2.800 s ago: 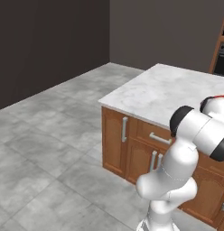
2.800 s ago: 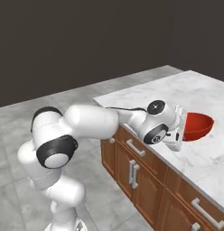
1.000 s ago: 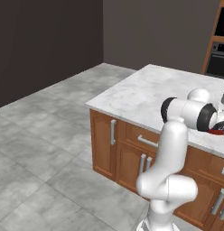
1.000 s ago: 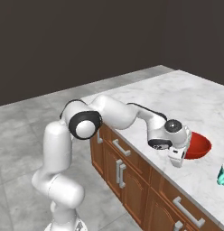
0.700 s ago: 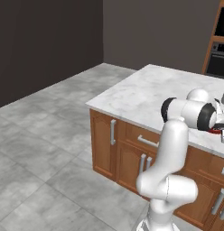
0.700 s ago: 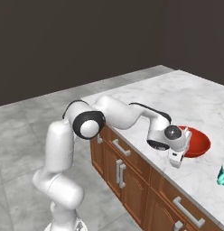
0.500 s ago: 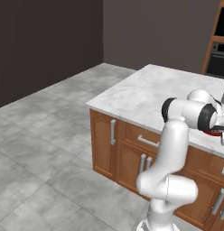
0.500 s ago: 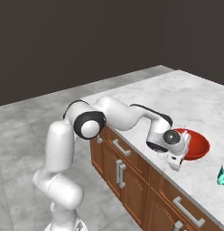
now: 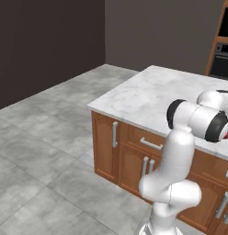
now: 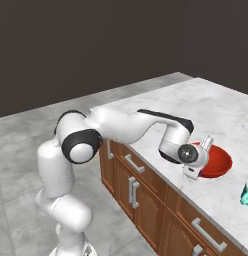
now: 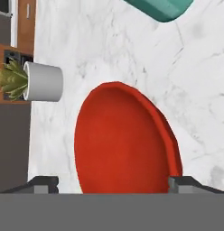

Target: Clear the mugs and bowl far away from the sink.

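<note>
The pincer (image 11: 113,182) has sprung wide open (holding nothing), the red bowl (image 11: 125,142) lying between its tips.

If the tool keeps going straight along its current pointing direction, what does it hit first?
Most likely the red bowl. In the hand view it sits dead ahead, centred between the open tool's fingertips. The white plant pot and teal mug lie off to the sides. Depth is unclear.
</note>
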Robot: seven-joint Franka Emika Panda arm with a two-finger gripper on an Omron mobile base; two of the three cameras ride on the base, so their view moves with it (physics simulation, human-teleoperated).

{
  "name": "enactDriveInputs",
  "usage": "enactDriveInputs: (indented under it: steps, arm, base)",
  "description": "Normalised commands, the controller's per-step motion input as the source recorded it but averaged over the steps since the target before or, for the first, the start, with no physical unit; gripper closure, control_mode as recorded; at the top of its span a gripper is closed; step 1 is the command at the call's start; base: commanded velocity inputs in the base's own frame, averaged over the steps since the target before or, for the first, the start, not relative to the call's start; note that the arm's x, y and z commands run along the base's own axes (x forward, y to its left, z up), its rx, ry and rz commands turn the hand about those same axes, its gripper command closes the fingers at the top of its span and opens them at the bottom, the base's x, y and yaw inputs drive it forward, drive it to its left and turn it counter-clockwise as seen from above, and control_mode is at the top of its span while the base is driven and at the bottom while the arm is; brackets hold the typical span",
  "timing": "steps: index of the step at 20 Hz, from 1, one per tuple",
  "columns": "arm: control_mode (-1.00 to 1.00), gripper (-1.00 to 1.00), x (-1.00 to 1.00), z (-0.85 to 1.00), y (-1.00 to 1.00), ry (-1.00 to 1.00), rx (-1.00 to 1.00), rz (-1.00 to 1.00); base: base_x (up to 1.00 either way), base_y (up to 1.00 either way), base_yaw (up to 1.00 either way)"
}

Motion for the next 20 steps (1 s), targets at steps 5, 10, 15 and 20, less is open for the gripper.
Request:
enactDriveInputs:
  steps: [5, 10, 15, 20]
  arm:
    - [-1.0, -1.0, -0.94, 1.0, 0.45, -0.11, 0.0, 0.0]
    - [-1.0, -1.0, -1.0, 1.0, 0.95, 0.01, -0.02, 0.03]
    - [-1.0, -1.0, -0.99, 0.74, 1.0, 0.09, -0.06, 0.17]
    - [-1.0, -1.0, -0.94, 0.53, 1.0, -0.14, -0.35, 0.22]
  base:
    - [0.0, 0.0, 0.0]
    - [0.0, 0.0, 0.0]
    - [0.0, 0.0, 0.0]
    - [0.0, 0.0, 0.0]
